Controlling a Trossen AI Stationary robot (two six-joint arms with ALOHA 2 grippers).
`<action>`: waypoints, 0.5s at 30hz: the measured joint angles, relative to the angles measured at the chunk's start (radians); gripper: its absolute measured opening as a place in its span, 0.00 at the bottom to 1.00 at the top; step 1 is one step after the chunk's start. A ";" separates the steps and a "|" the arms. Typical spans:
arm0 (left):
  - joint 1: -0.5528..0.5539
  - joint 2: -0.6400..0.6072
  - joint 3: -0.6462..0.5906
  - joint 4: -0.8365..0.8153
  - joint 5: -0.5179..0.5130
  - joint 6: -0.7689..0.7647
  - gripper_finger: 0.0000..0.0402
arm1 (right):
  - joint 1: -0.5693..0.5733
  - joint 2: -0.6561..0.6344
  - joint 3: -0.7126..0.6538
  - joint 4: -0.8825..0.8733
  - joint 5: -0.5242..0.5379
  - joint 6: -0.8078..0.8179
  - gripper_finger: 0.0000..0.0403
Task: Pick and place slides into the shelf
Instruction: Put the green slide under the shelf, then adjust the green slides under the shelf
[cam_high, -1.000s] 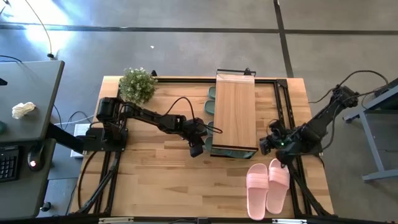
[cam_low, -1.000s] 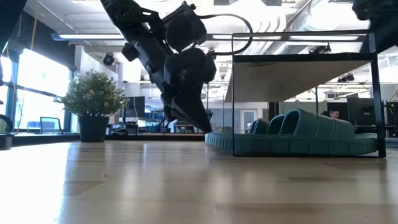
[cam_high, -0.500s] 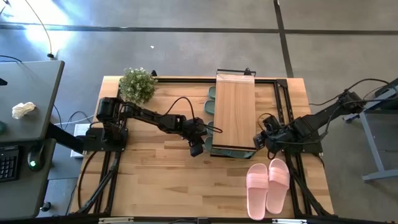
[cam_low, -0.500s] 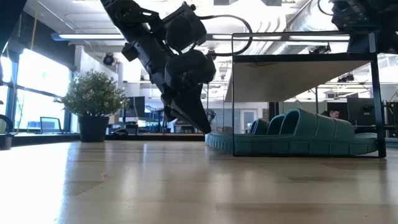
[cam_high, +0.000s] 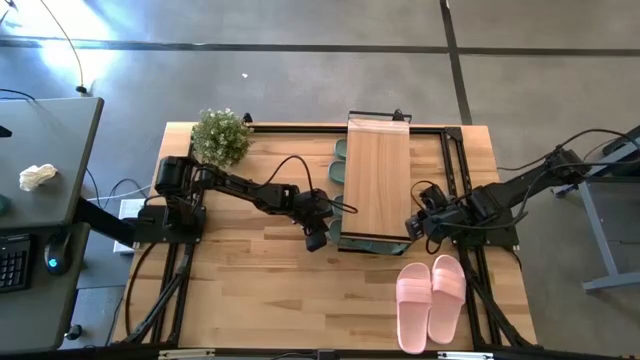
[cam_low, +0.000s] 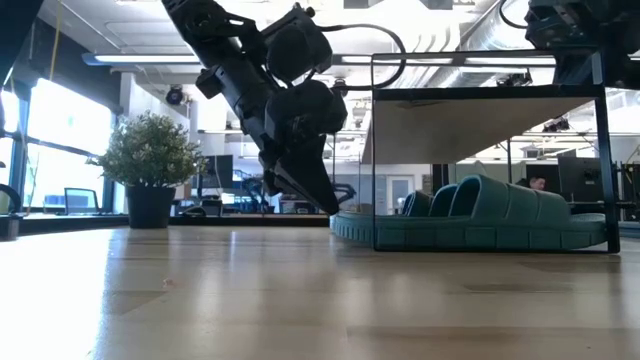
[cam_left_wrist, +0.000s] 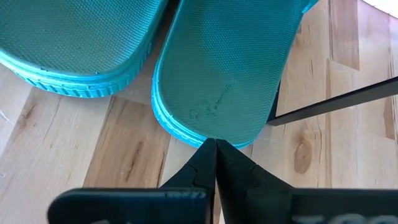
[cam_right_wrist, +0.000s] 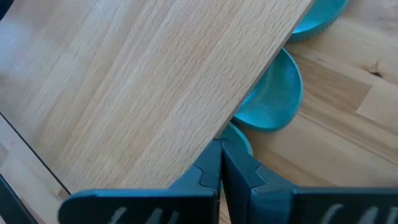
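Nudging step: left gripper, fingers clenched empty, tip touching green slide at shelf edge, frame centre. Right gripper clenched, beside shelf. Pink slides lower right, unplaced. Next: push green slide fully under.

The shelf stands mid-table with slides under it; two more slides lie at its five o'clock, a plant at ten.

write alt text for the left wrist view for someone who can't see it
The left end effector, fingers shut, points its tip at the rim of a green slide lying on the wooden table. A second green slide lies beside the first, and a dark bar of the shelf frame crosses nearby.
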 joint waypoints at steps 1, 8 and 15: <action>0.000 0.000 0.000 0.000 0.000 0.000 0.00 | 0.000 0.000 0.000 0.000 0.001 0.000 0.00; 0.001 -0.002 0.000 -0.029 -0.005 0.000 0.00 | 0.000 0.000 0.000 -0.014 0.009 0.004 0.00; 0.001 -0.062 0.000 -0.174 -0.078 0.021 0.00 | 0.000 0.000 0.000 -0.021 0.008 0.007 0.00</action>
